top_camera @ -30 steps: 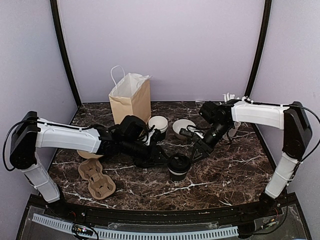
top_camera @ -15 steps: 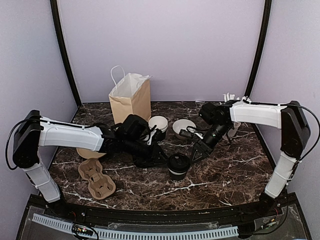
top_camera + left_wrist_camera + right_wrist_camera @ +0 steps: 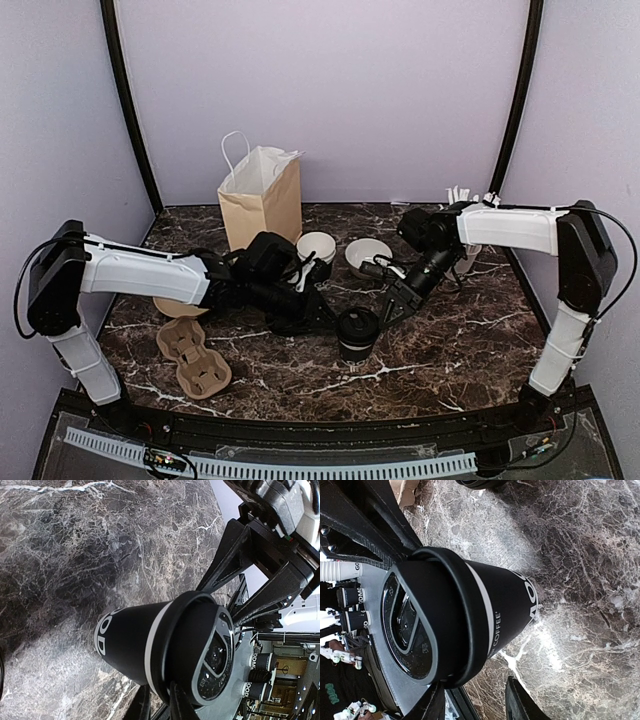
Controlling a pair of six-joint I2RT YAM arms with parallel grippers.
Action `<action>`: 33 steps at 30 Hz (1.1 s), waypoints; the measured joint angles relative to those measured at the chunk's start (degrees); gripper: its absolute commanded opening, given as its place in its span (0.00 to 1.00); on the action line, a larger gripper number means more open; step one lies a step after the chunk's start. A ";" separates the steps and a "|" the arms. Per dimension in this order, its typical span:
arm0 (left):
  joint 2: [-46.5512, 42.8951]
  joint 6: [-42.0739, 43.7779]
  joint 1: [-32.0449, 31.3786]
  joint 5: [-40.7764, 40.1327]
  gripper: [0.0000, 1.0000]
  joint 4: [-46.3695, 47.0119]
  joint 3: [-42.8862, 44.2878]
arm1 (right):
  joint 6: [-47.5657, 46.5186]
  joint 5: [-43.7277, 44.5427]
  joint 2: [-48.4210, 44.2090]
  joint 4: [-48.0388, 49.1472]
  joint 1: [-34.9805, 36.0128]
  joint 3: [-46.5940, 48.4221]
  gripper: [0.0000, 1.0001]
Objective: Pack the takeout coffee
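One takeout coffee [image 3: 357, 335], a black cup with white lettering and a black dome lid, stands upright on the marble table near the middle front. My left gripper [image 3: 331, 320] reaches it from the left. In the left wrist view its narrow-set fingers [image 3: 176, 700] pinch the edge of the lid [image 3: 200, 645], with the left gripper [image 3: 159, 689] at the rim. My right gripper [image 3: 384, 311] comes in from the right. It is open [image 3: 475, 682], with one finger against the lid rim [image 3: 465, 630] and the other finger [image 3: 517, 700] clear of the cup [image 3: 505, 605].
A tan paper bag [image 3: 262, 195] stands open at the back. Beside it are a white cup [image 3: 316, 246] and a low white bowl [image 3: 367, 255]. A cardboard cup carrier [image 3: 195, 358] lies at the front left. White wrapped straws [image 3: 459, 193] poke up behind the right arm.
The left gripper's fingers have closed in on the lid's edge. The right gripper has narrowed a little. The cup has stayed in place.
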 measured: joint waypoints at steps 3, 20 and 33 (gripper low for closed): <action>-0.04 0.35 -0.07 -0.11 0.15 0.55 -0.26 | 0.33 0.11 -0.07 -0.09 0.04 0.04 0.39; -2.93 2.95 -3.13 -8.00 0.39 -4.07 1.14 | -1.07 9.49 0.26 2.75 0.46 5.79 0.42; -8.48 4.46 -3.91 -12.55 0.61 -9.88 1.33 | -3.45 10.05 -4.04 2.91 -0.28 5.57 0.50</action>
